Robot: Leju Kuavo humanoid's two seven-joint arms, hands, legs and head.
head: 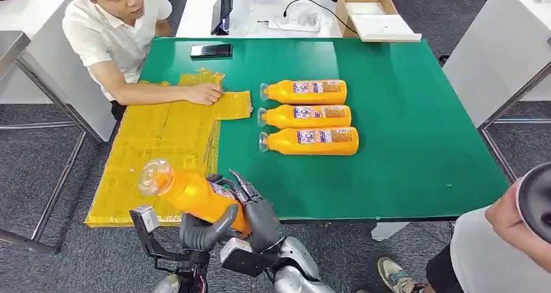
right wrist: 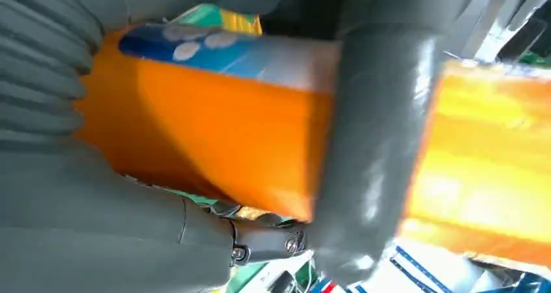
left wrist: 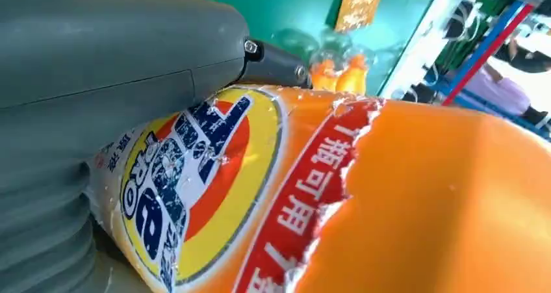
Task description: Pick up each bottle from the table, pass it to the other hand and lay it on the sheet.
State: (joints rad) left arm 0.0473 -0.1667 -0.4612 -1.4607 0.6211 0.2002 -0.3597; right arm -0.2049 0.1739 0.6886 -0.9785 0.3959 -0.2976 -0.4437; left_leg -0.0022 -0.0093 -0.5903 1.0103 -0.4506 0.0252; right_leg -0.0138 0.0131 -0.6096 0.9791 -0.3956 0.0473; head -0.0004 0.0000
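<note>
Held bottle (head: pixel 188 192): orange, full of orange liquid, clear cap end pointing toward the counter's left edge – it hangs tilted over the near edge, above the near end of the sheet.
Left hand (head: pixel 201 231): under the bottle's base end; thumb (left wrist: pixel 117 65) lies against the label, fingers curled round the body.
Right hand (head: pixel 256 212): on the same bottle from the right side, fingers (right wrist: pixel 373 150) open, so only the left hand grips it.
Sheet (head: pixel 162 156): yellow, crinkled, covering the counter's left part from near edge almost to the far edge; no bottle lies on it.
Row of bottles (head: pixel 307 117): three orange ones lying on their sides at the counter's middle, side by side and touching, caps toward the sheet, all filled with orange liquid.
Counter (head: pixel 403 143): green top.
Person (head: pixel 117 26): seated at the far left corner, white shirt, one hand (head: pixel 205 93) pressing on the far end of the sheet.
Phone (head: pixel 211 50): dark, flat near the far edge.
Box (head: pixel 373 13): open cardboard, beyond the far right corner – white sheets lie inside.
Second person (head: pixel 507 241): at the near right corner, beside the counter.
</note>
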